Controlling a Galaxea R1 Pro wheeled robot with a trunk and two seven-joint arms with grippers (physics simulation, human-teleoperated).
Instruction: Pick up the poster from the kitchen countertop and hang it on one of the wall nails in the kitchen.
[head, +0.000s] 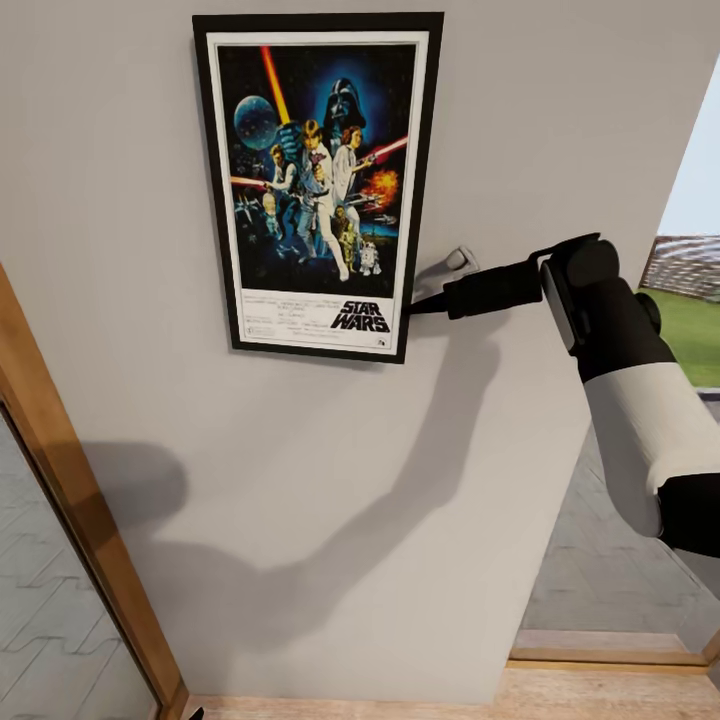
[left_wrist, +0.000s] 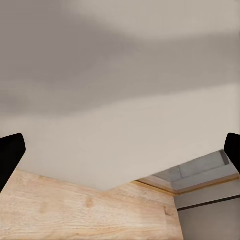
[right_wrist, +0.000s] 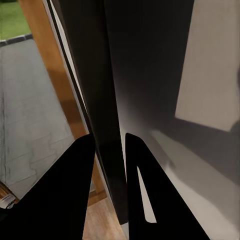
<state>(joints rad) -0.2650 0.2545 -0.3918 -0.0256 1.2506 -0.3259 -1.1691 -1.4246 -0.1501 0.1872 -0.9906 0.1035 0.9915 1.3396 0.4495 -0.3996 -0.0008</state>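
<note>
The Star Wars poster (head: 318, 180) is held in front of the grey wall (head: 330, 480), upright and slightly tilted. My right gripper (head: 416, 304) reaches in from the right and is shut on the poster's right edge near its lower corner. In the right wrist view the frame's thin dark edge (right_wrist: 100, 100) runs between the two black fingers (right_wrist: 75, 190). A small grey wall nail (head: 458, 259) sticks out just right of the poster, above the gripper. My left gripper (left_wrist: 120, 152) is open, facing bare wall and wood floor. The kitchen countertop is out of view.
A wooden door frame (head: 70, 480) with glass runs down the left. On the right the wall ends at an opening (head: 690, 230) onto grass and grey paving. Wood flooring (head: 560, 695) lies along the bottom.
</note>
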